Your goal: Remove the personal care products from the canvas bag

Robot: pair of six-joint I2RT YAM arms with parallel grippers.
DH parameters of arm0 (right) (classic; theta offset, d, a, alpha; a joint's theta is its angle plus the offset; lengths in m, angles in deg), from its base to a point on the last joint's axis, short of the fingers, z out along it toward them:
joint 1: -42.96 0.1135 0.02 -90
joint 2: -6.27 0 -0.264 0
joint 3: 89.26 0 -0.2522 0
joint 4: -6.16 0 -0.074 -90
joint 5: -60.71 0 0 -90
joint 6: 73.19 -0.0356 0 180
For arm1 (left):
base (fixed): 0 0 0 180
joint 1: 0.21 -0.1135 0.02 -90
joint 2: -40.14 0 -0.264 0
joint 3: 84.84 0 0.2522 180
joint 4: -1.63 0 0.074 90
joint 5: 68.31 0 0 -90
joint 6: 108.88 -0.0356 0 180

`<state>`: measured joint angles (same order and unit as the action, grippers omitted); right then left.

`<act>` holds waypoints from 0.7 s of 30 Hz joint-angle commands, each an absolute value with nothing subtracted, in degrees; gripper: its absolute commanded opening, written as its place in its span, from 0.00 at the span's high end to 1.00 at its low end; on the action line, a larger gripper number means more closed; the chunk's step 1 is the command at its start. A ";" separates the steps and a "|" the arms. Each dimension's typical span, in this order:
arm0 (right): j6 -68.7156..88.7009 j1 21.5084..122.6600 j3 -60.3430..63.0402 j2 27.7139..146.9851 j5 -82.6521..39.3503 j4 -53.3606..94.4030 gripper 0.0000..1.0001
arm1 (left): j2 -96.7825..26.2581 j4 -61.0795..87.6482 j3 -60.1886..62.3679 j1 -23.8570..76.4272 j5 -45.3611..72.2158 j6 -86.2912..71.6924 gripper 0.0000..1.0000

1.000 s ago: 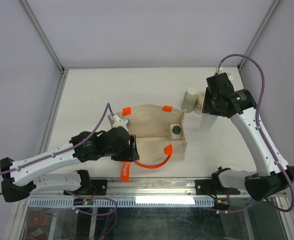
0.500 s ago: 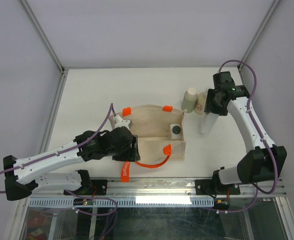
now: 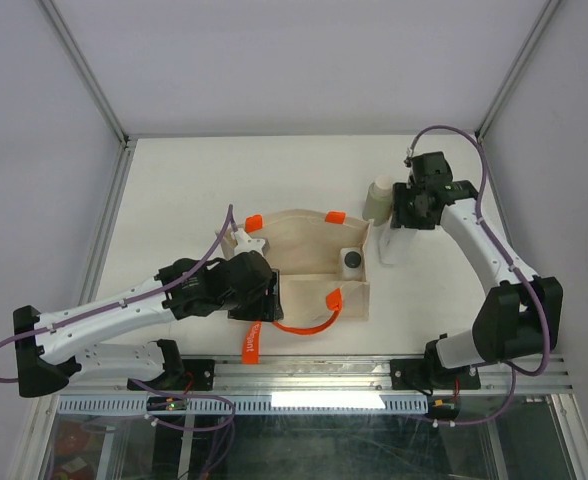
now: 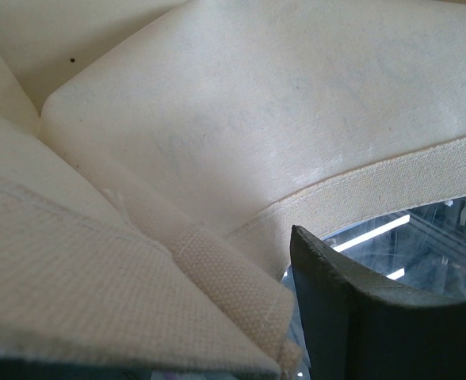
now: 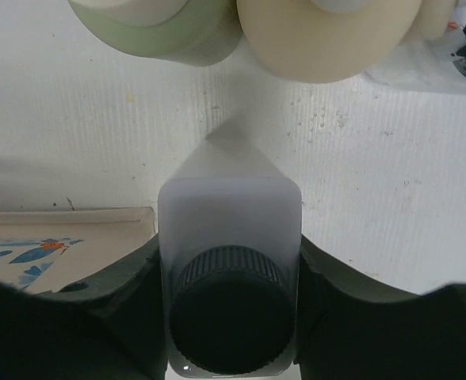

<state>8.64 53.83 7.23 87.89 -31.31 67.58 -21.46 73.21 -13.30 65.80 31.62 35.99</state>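
The right end effector (image 3: 406,215) is clenched on a white square dark-capped bottle (image 5: 229,222), its fingers pressed against the two flat sides and the ribbed black cap facing the wrist camera. The bottle hangs upright at centre right of the top view, just right of the canvas bag (image 3: 309,240). Above it stand a pale green round-capped bottle (image 3: 380,198) and a cream bottle (image 5: 328,32), close together. A second white square bottle (image 3: 352,260) sits inside the bag's right end. The left end effector (image 3: 267,298) is part open at the bag's coarse woven front rim. An orange handle (image 3: 309,325) loops below the bag. The worktop (image 3: 194,190) is matte white with fine ribbing, enclosed by pale panels (image 3: 274,60).
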 commanded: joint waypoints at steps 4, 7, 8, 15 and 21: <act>13.70 56.07 10.02 85.27 -33.28 54.10 1.00 | -20.99 70.92 -11.05 65.97 32.29 35.74 0.41; 14.38 56.98 12.35 84.36 -35.49 52.67 0.87 | -20.77 71.02 -11.15 65.97 32.36 35.85 0.41; 14.61 57.09 12.86 84.32 -35.80 52.63 0.80 | -20.77 71.00 -11.14 65.97 32.35 35.75 0.41; 14.06 57.20 12.39 83.50 -36.39 55.75 0.29 | -21.10 70.94 -10.90 65.97 32.15 35.24 0.41; 12.11 57.20 9.44 80.45 -35.72 60.19 0.14 | -21.38 71.02 -10.62 65.97 31.58 34.28 0.41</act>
